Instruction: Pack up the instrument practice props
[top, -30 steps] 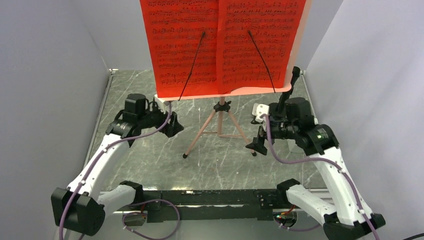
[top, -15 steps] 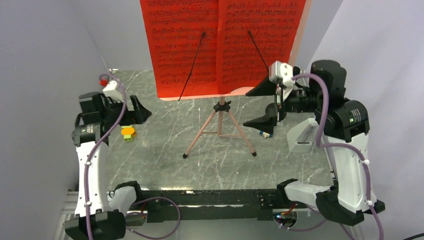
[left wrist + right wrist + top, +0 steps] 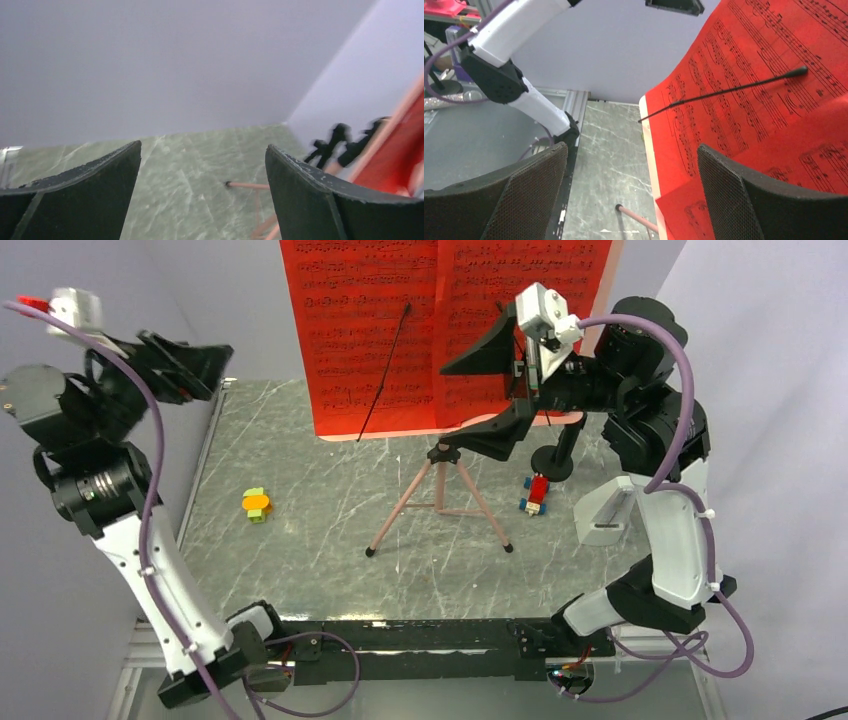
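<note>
The pink music stand point(image 3: 438, 498) stands on its tripod mid-table, with two red sheet-music pages point(image 3: 375, 330) held on its desk by thin black arms. A white wedge-shaped metronome point(image 3: 603, 512) sits at the table's right edge. My right gripper point(image 3: 442, 408) hangs open high in front of the right page, touching nothing. Its wrist view shows the pages point(image 3: 744, 105) behind the right finger and a tripod leg point(image 3: 636, 218) below the open right gripper point(image 3: 632, 146). My left gripper point(image 3: 215, 365) is raised far left, open and empty. Between the left gripper's point(image 3: 203, 146) fingers lies a tripod leg point(image 3: 245, 185).
A yellow-orange toy block point(image 3: 256, 505) lies left of the stand. A red-blue block point(image 3: 537, 492) lies to its right, beside a black post with a round base point(image 3: 555, 458). Grey walls close in both sides and the back.
Both arms have risen from the table. The left swung up and out to the far left; the right climbed in front of the right page. Both toy blocks are uncovered.
</note>
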